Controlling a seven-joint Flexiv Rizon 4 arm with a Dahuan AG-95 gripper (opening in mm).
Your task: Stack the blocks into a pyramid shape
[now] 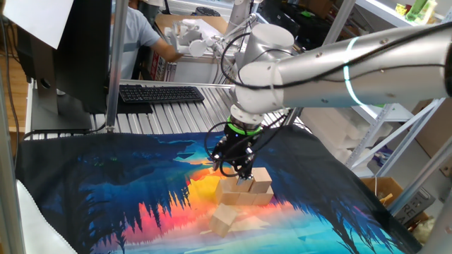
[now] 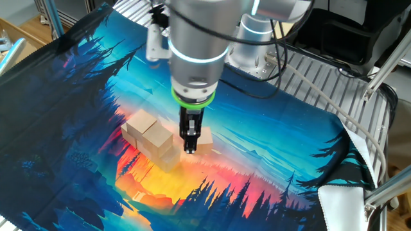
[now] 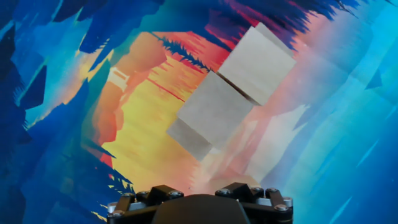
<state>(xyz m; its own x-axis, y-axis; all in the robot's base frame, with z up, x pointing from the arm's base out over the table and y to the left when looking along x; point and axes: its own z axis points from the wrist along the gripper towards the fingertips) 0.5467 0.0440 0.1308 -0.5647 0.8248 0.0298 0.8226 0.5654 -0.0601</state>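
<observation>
Busy lab behind, keyboard [image 1: 161,93] and metal rack at the back, bright sunset-forest cloth [image 1: 106,190] over the table. Gripper [image 2: 190,149] low over the orange middle of that cloth, right beside the blocks [image 2: 151,140] huddled in a touching clump; one loner [image 1: 223,220] lying a bit nearer the cloth's front edge. Jaws: open, nothing between the fingertips. Looks like early building, base row with a second layer begun. Probably next: line up over one cube, square to its faces, then lift cleanly without nudging the neighbours.
</observation>
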